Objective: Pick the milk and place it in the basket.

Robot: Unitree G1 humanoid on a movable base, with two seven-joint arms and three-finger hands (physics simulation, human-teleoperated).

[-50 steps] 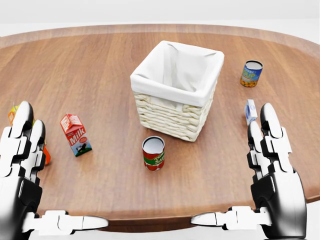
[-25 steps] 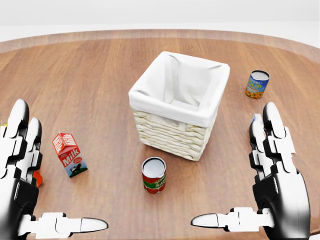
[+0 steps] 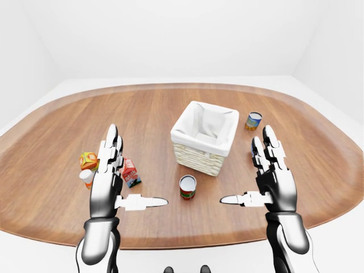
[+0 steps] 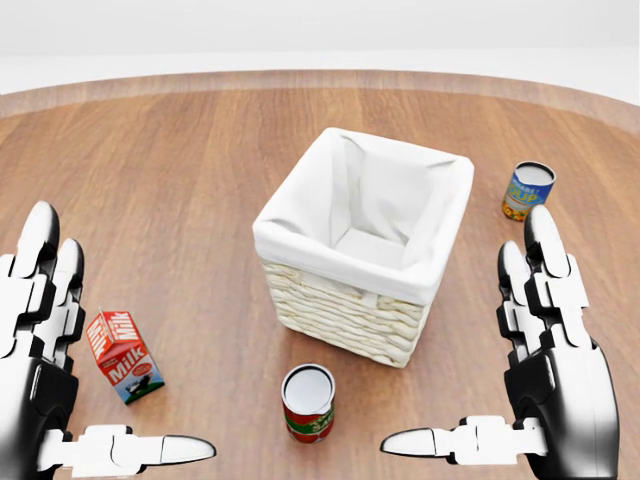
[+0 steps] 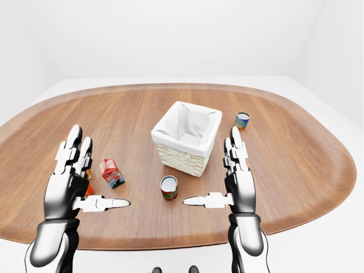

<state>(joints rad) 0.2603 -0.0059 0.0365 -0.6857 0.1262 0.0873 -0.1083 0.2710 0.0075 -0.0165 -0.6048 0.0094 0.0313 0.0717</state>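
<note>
The milk carton point(image 4: 124, 357) stands on the wooden table point(image 4: 200, 170) just to the right of the left hand's point(image 4: 45, 340) raised fingers point(image 4: 40, 255) in the head view, and a little above that hand's outstretched thumb. It is upright, its long axis vertical, with the gabled top turned slightly so that one edge faces the camera. The left hand is plainly the nearer one: the carton sits beside its fingers, while the right hand point(image 4: 550, 350) is well apart from it, across the whole width of the view. Both hands are held flat with fingers spread straight and thumbs pointing inward toward each other, holding nothing.

Between the two thumbs, slightly above them, stands a red soup can point(image 4: 307, 402), well apart from either hand. Beyond the can and touching nothing is the wicker basket point(image 4: 345, 300) with its white cloth liner, nothing visible inside it, lying up and to the right of the left fingers. A blue and yellow can point(image 4: 527, 190) stands just above the right hand's fingertips. In the left-eye view, an orange carton point(image 3: 87, 160) and a small bottle point(image 3: 86, 177) lie just left of the left hand.

As I judge it, the coming reach calls for the left hand to swing rightward and close across the carton's narrow sides.
</note>
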